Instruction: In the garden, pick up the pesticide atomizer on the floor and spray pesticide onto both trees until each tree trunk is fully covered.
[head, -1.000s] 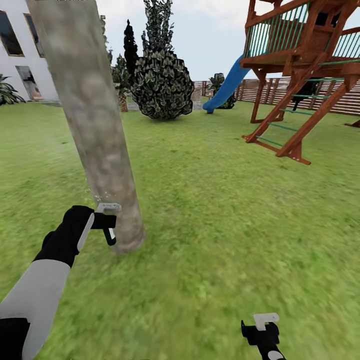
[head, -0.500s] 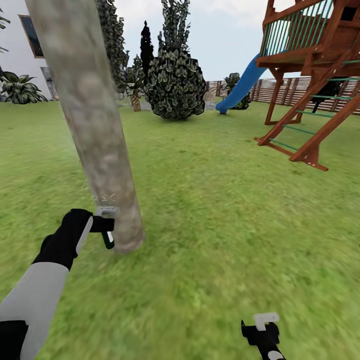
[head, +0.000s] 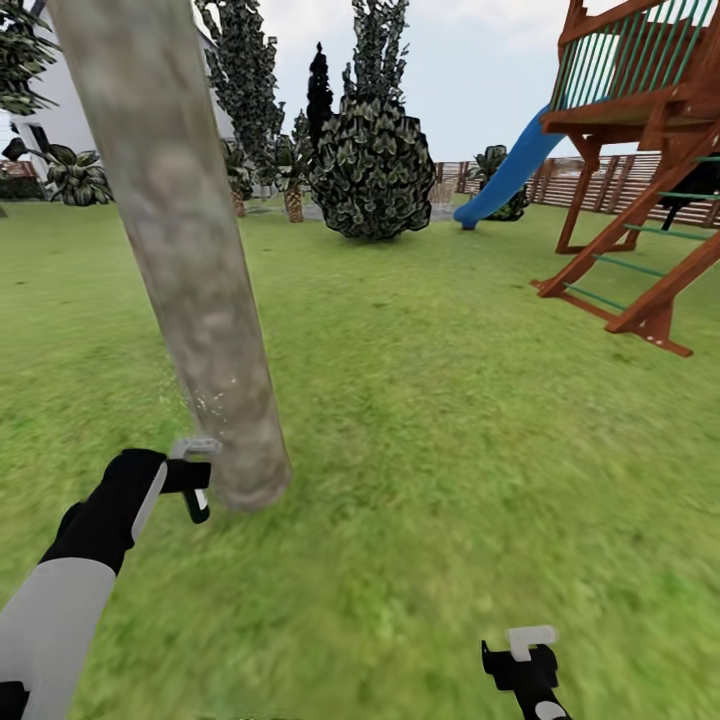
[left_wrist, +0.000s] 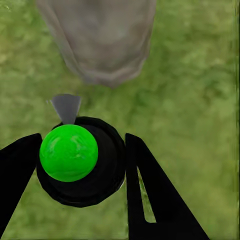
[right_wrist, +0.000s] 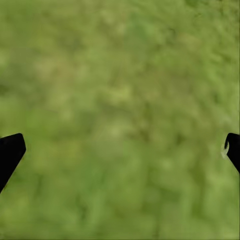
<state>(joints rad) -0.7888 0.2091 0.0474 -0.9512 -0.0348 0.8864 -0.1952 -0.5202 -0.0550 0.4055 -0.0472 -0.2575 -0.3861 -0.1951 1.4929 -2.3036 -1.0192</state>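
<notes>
A: Left jaws clamp the pesticide atomizer, nozzle facing the tree trunk base, just beside it.
B: Right jaws spread, empty, over grass, well apart. Left arm sprays.

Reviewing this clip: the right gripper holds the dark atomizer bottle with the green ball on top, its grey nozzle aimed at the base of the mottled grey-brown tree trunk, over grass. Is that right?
Not quite: it is the left gripper that holds the dark atomizer bottle with the green ball on top, as the left wrist view shows. The grey nozzle does aim at the base of the mottled grey-brown tree trunk, over grass. The right gripper hangs open over grass.
</notes>
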